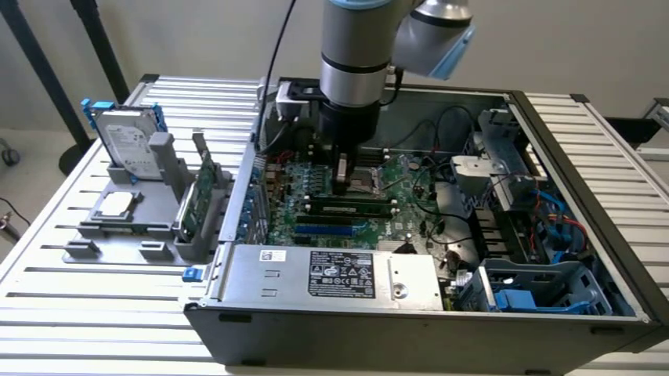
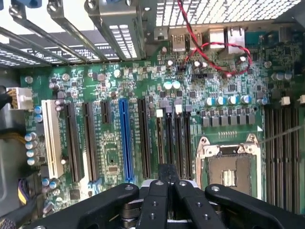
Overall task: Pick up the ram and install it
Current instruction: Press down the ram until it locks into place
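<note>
Closed claw (image 2: 167,183) (nothing visibly held) above motherboard (image 2: 143,119), near ram (image 1: 350,207).

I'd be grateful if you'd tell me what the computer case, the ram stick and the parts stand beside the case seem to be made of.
Computer case: probably painted sheet metal, dark grey and matte, with thin folded edges. Ram: dark green circuit board carrying black chips, seated in a motherboard slot. Parts stand: likely moulded or printed plastic, uniform matte grey with blocky shapes.

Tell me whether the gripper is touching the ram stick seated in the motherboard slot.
Apart. The exterior view shows the shut gripper ending above the board, with green board visible between it and the ram.
</note>
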You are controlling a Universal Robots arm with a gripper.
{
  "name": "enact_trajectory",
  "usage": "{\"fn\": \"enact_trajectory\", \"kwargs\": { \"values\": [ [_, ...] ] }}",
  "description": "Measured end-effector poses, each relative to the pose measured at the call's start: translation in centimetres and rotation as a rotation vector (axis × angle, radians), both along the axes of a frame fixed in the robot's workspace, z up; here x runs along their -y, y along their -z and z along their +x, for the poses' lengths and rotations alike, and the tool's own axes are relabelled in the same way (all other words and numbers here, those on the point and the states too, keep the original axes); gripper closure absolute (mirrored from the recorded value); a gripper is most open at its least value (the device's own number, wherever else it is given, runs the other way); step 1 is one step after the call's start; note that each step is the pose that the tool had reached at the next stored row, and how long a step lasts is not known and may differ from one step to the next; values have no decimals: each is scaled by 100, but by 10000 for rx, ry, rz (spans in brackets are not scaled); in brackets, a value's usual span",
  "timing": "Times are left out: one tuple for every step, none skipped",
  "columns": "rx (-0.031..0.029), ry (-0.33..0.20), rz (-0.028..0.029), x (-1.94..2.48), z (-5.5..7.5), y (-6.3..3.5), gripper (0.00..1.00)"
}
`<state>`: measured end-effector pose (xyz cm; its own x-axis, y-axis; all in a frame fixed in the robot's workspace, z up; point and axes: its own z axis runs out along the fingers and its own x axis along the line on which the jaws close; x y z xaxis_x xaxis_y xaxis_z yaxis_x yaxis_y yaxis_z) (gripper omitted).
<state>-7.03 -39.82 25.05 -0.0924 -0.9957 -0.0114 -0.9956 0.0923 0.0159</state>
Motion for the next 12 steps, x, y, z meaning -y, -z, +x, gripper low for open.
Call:
{"fn": "enact_trajectory", "kwargs": {
  "values": [
    [10, -19, 0, 0, -21, 18, 89],
    [18, -35, 2, 0, -36, 36, 89],
    [24, -49, 0, 0, -44, 54, 89],
    [32, -64, 2, 0, -48, 72, 89],
    [38, -79, 2, 0, -50, 90, 89],
    [44, -98, 3, 0, -52, 108, 89],
    [49, -118, 4, 0, -54, 128, 89],
    [52, -138, 4, 0, -56, 146, 89],
    [54, -157, 4, 0, -59, 164, 89],
    [56, -175, 4, 0, -61, 180, 89],
    [58, -192, 6, 0, -63, 193, 89],
    [58, -210, 5, 0, -65, 202, 89]
  ]
}}
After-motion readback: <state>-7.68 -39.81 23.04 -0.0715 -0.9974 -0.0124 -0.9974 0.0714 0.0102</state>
